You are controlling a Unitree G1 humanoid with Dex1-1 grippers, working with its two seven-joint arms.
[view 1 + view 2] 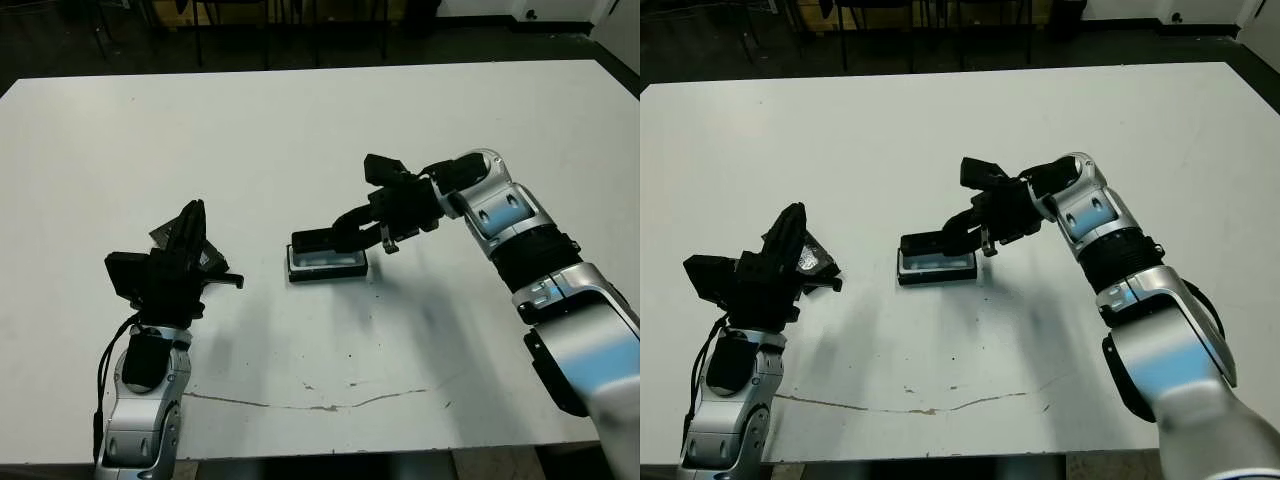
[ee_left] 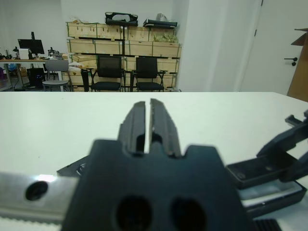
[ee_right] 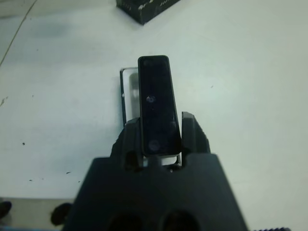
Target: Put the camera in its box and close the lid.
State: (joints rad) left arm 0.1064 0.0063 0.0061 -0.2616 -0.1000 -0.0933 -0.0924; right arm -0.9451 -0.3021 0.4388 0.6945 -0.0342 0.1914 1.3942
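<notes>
My right gripper (image 3: 159, 139) is shut on the camera (image 3: 155, 98), a slim black bar held flat and lengthwise just above the box (image 1: 327, 266). The box is a shallow black tray with white lining (image 3: 126, 91), lying at the table's middle. The camera (image 1: 322, 240) hovers over its far edge; I cannot tell whether it touches it. The black lid (image 1: 812, 258), with a greyish shiny patch, lies on the table to the left, partly hidden under my left gripper (image 2: 147, 103). That gripper is shut with nothing between its fingers.
The white table (image 1: 320, 130) carries a thin cracked line (image 1: 330, 405) near its front edge. Beyond the far edge stand black chairs (image 2: 109, 72) and wooden crates (image 2: 125, 45).
</notes>
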